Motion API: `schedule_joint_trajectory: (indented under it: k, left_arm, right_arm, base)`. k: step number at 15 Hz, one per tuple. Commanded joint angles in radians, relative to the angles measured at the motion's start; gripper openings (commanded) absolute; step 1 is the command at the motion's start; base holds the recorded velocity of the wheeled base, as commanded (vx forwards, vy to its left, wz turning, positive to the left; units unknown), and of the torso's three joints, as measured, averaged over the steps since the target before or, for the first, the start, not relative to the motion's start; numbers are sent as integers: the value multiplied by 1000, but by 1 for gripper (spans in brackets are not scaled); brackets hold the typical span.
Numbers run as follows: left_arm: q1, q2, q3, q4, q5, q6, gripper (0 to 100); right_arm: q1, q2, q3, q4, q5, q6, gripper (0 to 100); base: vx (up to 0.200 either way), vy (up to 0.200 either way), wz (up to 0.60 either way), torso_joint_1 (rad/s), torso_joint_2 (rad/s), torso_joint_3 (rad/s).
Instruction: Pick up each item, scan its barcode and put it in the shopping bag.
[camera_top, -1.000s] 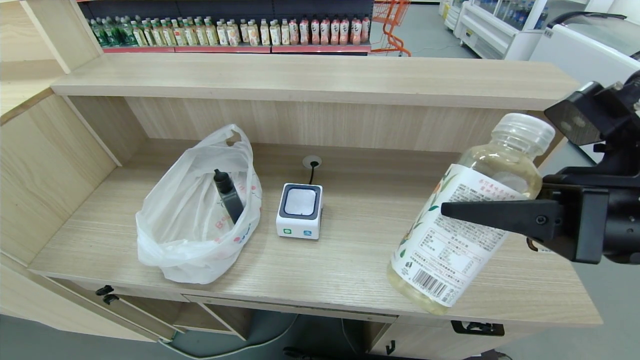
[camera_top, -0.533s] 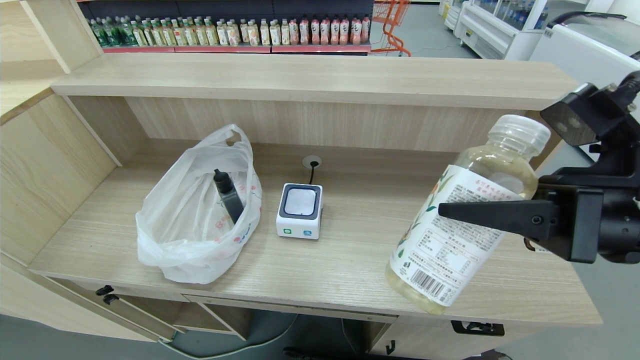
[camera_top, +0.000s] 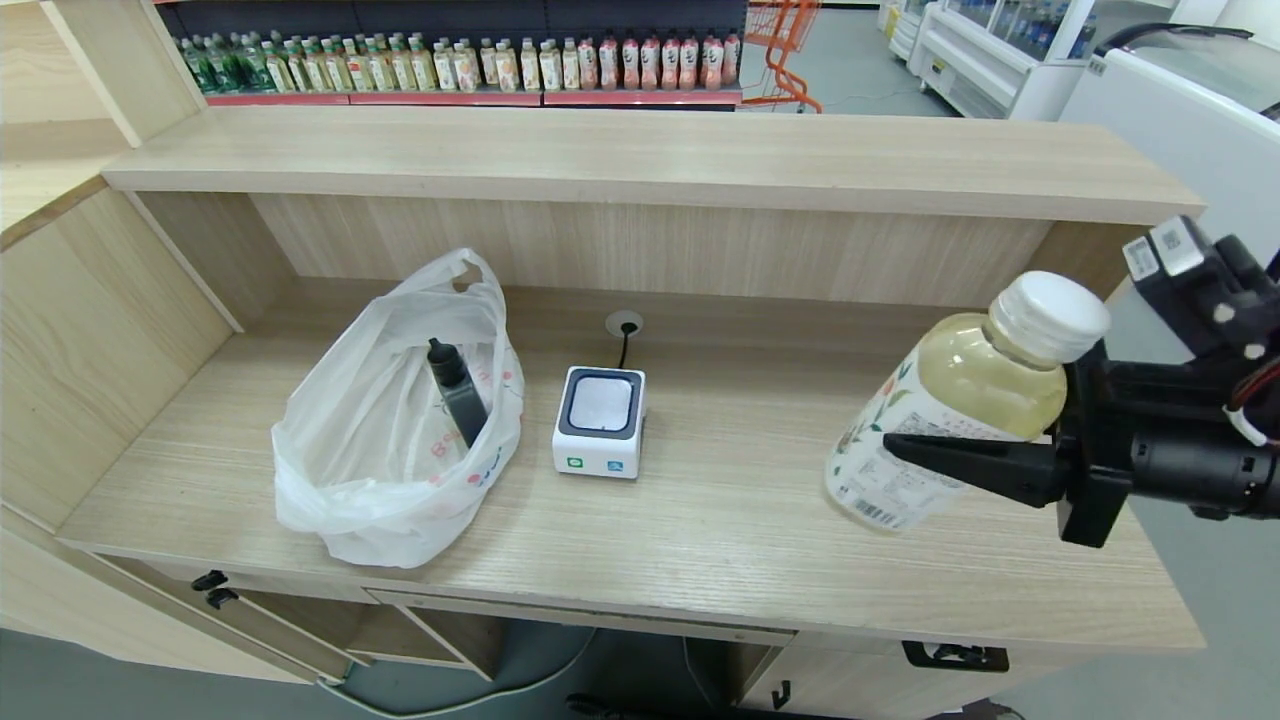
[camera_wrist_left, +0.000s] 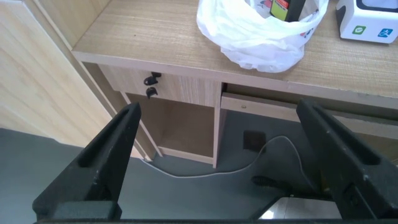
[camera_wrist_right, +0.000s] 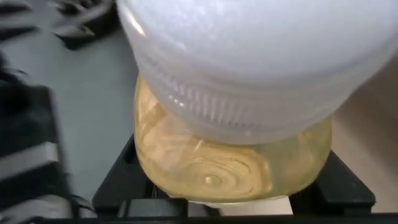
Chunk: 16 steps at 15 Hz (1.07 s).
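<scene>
**Scanner well to the left of the held bottle**

Pinched around the labelled middle by the right gripper (camera_top: 905, 432): the bottle (camera_top: 975, 385), aloft over the right end of the counter (camera_top: 720, 530). Tilted, with the white cap up toward the right back corner and the base down toward the front edge. Barcode strip near the base, facing down and forward.

Off to the left, at mid-counter: the scanner (camera_top: 599, 420), window up, well apart from the bottle. Beyond it, toward the left end: the shopping bag (camera_top: 395, 470), mouth open, with a dark item (camera_top: 455, 395) inside.

Probably calls for a leftward carry by the right arm, the nearer one, with the base end turned over the window.

In front of the counter near the left end: the left gripper (camera_wrist_left: 219, 111), fingers spread wide, holding nothing.
</scene>
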Motion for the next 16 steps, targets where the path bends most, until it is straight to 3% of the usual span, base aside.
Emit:
schedule_joint_trajectory:
  k: [1,2,6,9,16]
  left_arm:
    - [0,2,0,0,1,0,100]
    - [0,0,0,0,1,0,100]
    - [0,0,0,0,0,0,100]
    - [0,0,0,0,1,0,100]
    - [0,2,0,0,0,3,100]
  right_arm:
    - [-121,-23,41,-3,-77,-160,0]
    - [-167,-32,46,-4,-125,-259,0]
    - [-253,-33,67,-82,-145,-556,0]
    - [-253,-32,73,-159,-145,-612,0]
    - [-253,-66,87,-157,-137,-617,0]
  base:
    - [0,0,0,0,0,0]
    - [0,0,0,0,0,0]
    - [0,0,0,0,0,0]
    - [0,0,0,0,0,0]
    - [0,0,0,0,0,0]
